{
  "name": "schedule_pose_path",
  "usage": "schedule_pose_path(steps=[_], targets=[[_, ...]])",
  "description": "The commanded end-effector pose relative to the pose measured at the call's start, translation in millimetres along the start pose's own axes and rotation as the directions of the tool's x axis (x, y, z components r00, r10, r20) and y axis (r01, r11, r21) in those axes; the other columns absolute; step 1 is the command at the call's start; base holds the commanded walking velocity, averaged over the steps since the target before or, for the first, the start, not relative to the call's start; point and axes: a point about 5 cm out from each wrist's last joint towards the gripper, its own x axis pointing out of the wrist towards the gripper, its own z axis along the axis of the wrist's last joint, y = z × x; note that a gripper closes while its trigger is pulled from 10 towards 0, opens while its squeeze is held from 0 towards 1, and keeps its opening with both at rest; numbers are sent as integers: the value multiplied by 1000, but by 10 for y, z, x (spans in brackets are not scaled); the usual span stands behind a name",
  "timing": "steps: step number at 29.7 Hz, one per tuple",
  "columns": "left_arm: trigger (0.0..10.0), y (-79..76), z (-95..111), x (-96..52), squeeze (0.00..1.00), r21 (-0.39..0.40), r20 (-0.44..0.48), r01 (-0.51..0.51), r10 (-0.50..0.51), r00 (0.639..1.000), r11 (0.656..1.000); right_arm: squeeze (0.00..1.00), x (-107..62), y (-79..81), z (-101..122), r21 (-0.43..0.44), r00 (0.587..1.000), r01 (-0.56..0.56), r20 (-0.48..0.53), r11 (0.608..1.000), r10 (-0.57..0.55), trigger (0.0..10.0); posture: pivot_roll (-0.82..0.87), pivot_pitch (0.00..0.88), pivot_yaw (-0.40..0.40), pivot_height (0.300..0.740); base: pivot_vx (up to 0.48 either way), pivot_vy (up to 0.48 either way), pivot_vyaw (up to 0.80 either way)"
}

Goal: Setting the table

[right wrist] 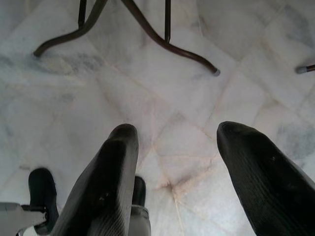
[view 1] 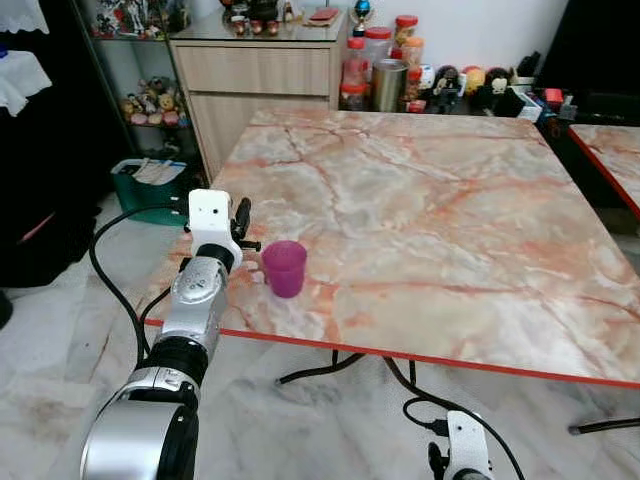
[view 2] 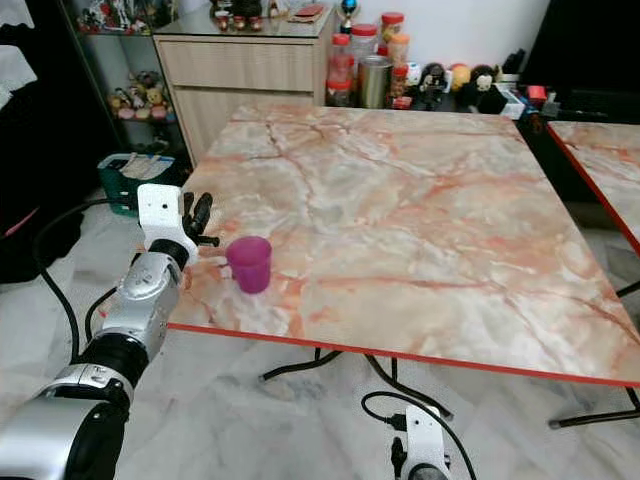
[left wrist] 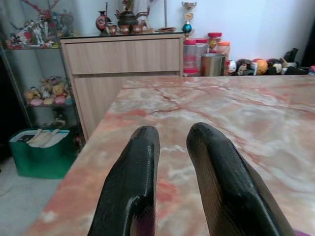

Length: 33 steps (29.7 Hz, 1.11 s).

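Head views: purple cup (view 1: pixel 285 267) stands upright at the near left edge of the marble bench (view 1: pixel 450 210); left tool (view 1: pixel 243 228) is seen just beside it.
Left wrist: fingers (left wrist: pixel 133 182) slightly apart, nothing clamped; a straight, clear withdrawal is advised.
Right wrist: right tool (right wrist: pixel 172 177) spread wide above the floor.
No legible writing.

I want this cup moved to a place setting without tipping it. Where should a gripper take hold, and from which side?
Probably the cup wall at mid-height, coming level from the robot's left, where the left gripper already sits beside it. It stands upright, mouth open and no handle visible, near the table edge, so a side pinch across the body suits it.
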Motion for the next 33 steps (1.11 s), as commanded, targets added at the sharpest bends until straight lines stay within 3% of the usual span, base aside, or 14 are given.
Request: schedule_pose_path(steps=[1,11,23,24,28,29,32,33], targets=[[10000,14,1,-11,0,28,-4,8,-8,1000,1000,0,-20,-3,-103,-9,999,2,-34,1000,-3,10000,34,0,16,719,375,0,0],[10000,5,68,10,0,13,28,15,-16,999,1000,0,-94,-52,-391,2,994,24,-103,1000,-23,10000,26,0,20,719,261,0,0],[10000,38,118,39,0,-10,3,32,-32,999,999,0,-70,-53,-307,17,996,33,-83,999,-31,10000,32,0,22,719,0,0,0],[10000,43,104,42,169,-7,-33,56,-56,998,998,0,-66,-47,-293,17,996,32,-80,999,-30,10000,32,0,22,719,0,0,0],[10000,52,98,40,169,0,-47,64,-64,997,998,0,-64,-44,-286,18,997,31,-78,999,-30,10000,32,0,22,719,0,0,0],[10000,54,78,27,1000,-8,-66,92,-93,993,996,0,-63,-42,-280,19,997,31,-77,999,-29,10000,42,0,23,719,0,0,0],[10000,56,-21,-24,1000,-46,-136,155,-160,978,987,0,-60,-35,-272,11,997,27,-77,1000,-26,10000,40,0,23,719,0,0,0],[10000,55,-60,-44,1000,-26,-165,171,-173,971,985,0,-60,-35,-277,4,996,26,-82,1000,-26,10000,40,0,23,719,0,0,0]])
